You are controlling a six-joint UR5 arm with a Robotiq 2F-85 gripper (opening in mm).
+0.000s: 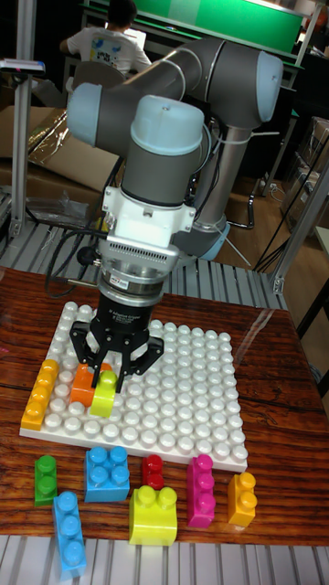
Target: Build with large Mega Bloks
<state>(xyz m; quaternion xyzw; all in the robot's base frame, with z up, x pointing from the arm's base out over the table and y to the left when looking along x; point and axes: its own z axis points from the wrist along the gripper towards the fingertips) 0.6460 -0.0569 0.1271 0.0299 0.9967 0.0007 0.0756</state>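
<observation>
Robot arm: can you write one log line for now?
gripper: shut on lime block | over white baseplate | orange block beside

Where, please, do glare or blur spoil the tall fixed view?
Tall fixed view: ceiling light glares off the glossy table at right; the person behind is soft; the tool and lime block stay sharp, the baseplate evenly lit.
</observation>
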